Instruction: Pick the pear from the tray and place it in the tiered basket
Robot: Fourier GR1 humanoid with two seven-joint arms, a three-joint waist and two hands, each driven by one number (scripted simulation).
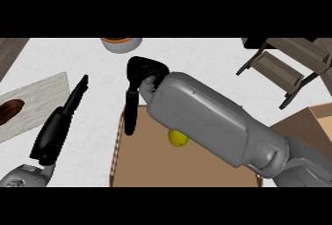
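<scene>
Board (39, 94): seen at the left edge, pale and marbled, with a dark brown item (11, 110) lying on it.
Left hand (55, 132): shown at lower left over the white counter (97, 57), fingers straight, nothing held.
Bowl (121, 44): cut by the top edge, left of centre, white with an orange inside.
Tray (139, 162): brown, placed at lower centre.
Right hand (139, 81): held over the tray's upper edge, fingers pointed downward, released, nothing grasped.
Pear (178, 138): yellow, lying in the tray, partly hidden by the right forearm.
Tiered basket (285, 66): found at upper right, dark frame with wooden shelves.
</scene>
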